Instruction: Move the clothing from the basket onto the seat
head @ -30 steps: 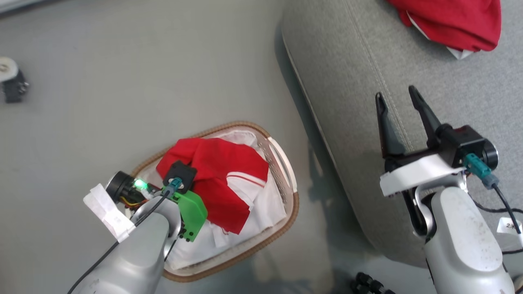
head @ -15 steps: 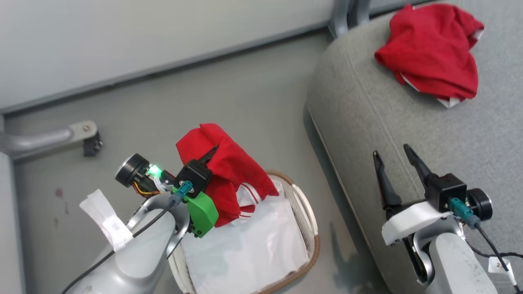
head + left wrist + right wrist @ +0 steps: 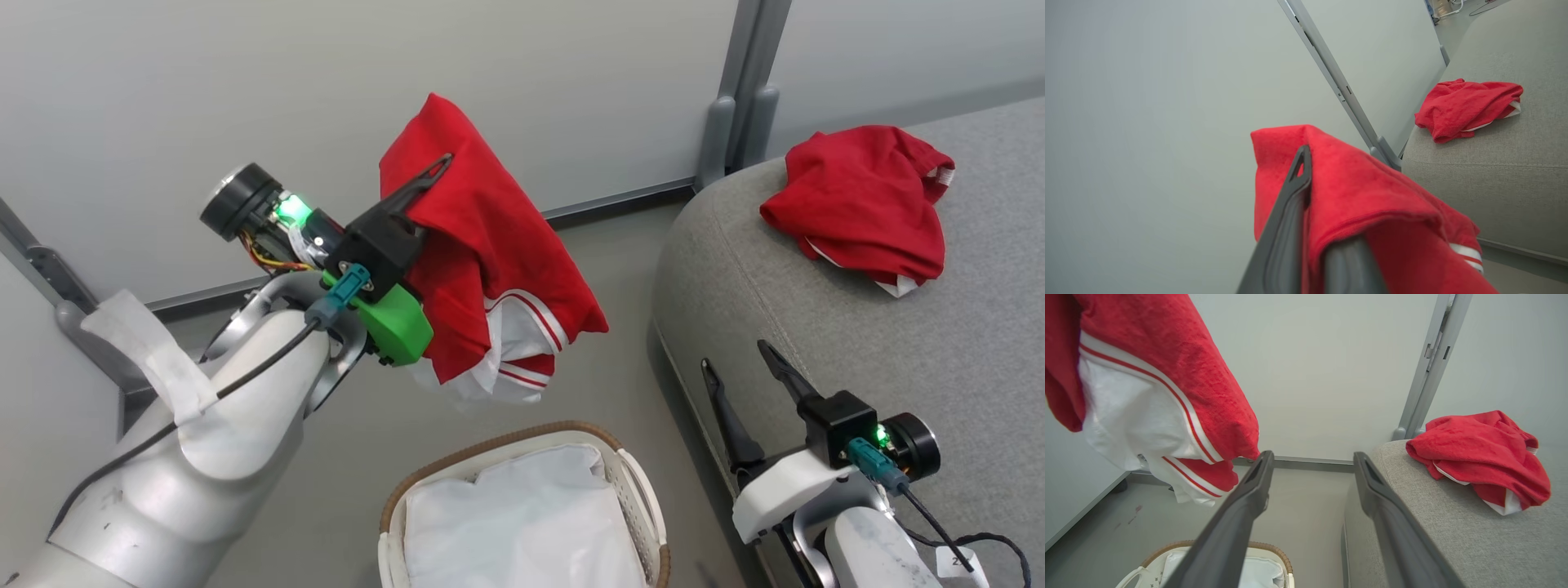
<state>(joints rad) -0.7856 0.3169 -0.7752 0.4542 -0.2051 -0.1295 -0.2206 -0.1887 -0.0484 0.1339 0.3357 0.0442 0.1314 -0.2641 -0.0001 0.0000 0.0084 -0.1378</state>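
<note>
My left gripper (image 3: pixel 433 171) is shut on a red garment with white trim (image 3: pixel 490 261), which hangs in the air above and left of the basket (image 3: pixel 629 482). In the left wrist view the cloth (image 3: pixel 1367 196) drapes over the gripper's fingers (image 3: pixel 1294 192). The basket sits on the floor with its white liner (image 3: pixel 522 523) showing. A second red garment (image 3: pixel 861 208) lies crumpled on the grey seat (image 3: pixel 963 351) at the right. My right gripper (image 3: pixel 743 363) stands open over the seat's near edge, holding nothing; in its own view, the open gripper (image 3: pixel 1310 457) frames the floor.
A pale wall panel with a grey metal post (image 3: pixel 739 90) stands behind the seat. Grey floor (image 3: pixel 620 269) lies between the basket and the seat. A metal frame leg (image 3: pixel 49 278) runs along the far left.
My left gripper has lifted the red garment up out of the basket, leaving just the liner inside. The head view has tilted up, bringing the wall into sight. The right gripper stays open.
</note>
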